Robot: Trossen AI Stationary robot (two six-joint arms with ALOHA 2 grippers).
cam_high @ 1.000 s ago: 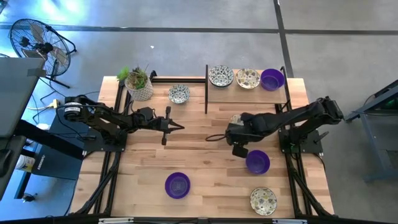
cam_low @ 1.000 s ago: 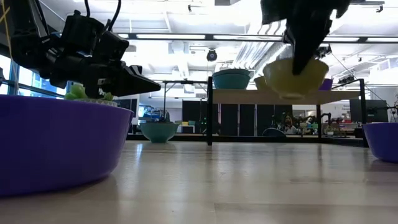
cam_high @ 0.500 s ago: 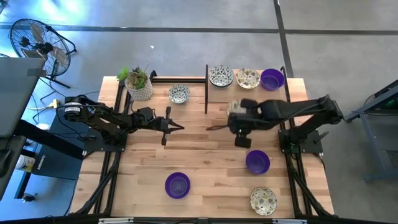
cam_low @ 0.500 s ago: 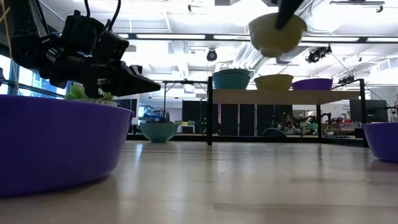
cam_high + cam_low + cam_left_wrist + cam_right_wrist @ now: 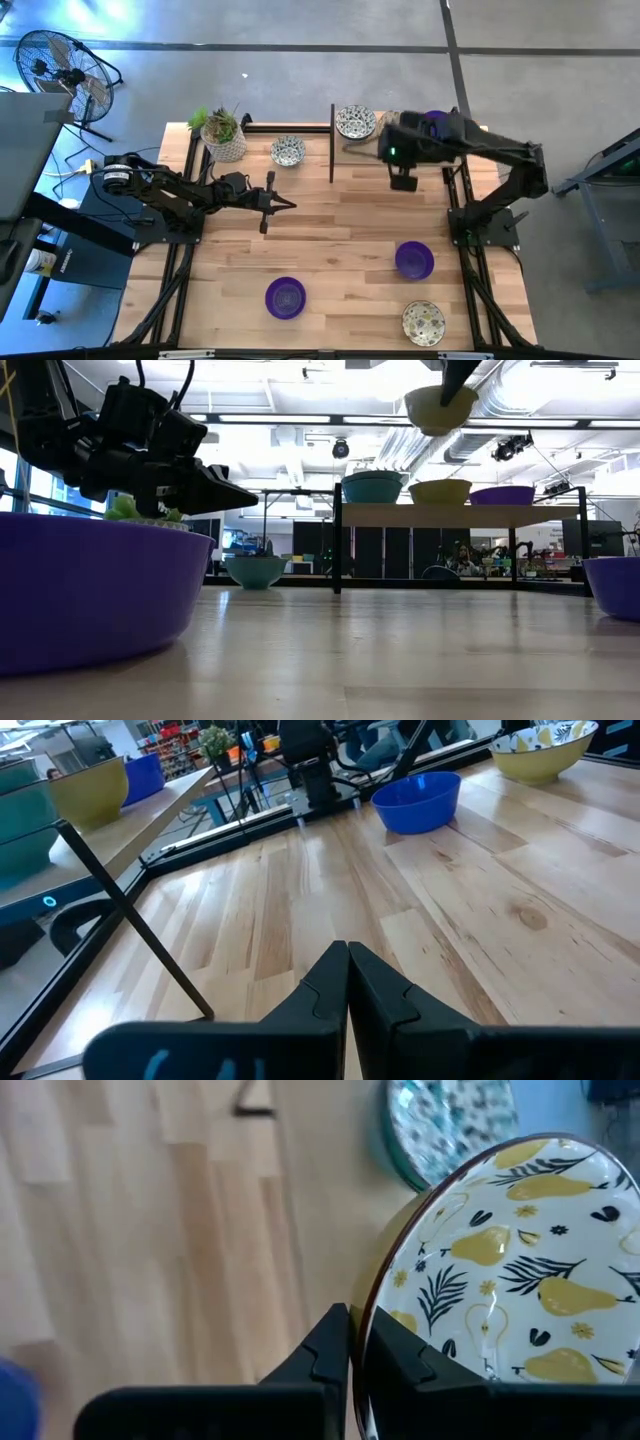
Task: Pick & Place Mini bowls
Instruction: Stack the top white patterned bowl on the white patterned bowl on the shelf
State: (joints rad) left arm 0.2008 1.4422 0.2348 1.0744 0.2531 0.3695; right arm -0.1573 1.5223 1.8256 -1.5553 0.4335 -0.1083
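My right gripper (image 5: 372, 146) is high over the raised shelf (image 5: 345, 143) at the table's far right, shut on a cream mini bowl with yellow pears and dark leaves (image 5: 520, 1270), which also shows in the low view (image 5: 440, 408). Three bowls sit on the shelf: a teal-patterned one (image 5: 372, 487), a yellow one (image 5: 440, 491) and a purple one (image 5: 508, 495). My left gripper (image 5: 285, 205) is shut on nothing and hovers over the table's middle left. Two purple bowls (image 5: 286, 297) (image 5: 414, 260) and two patterned bowls (image 5: 423, 322) (image 5: 288, 151) rest on the wood. My right gripper pinches the pear bowl's rim (image 5: 372, 1312) between its two fingers, one finger inside the bowl and one outside. The bowl is lifted clear and hangs in the air above the shelf bowls, its opening tilted toward the wrist camera.
A white pot with a green plant (image 5: 224, 135) stands at the far left corner. The shelf's dark frame post (image 5: 332, 140) rises beside the right gripper. Open wood lies between the arms (image 5: 330, 230). A fan (image 5: 60, 75) stands on the floor beyond the table.
My right gripper has swung from the table's middle right toward the far edge and risen, carrying the pear bowl from beside the shelf up over it. The bowl now hangs above the shelf bowls. The left arm has kept still.
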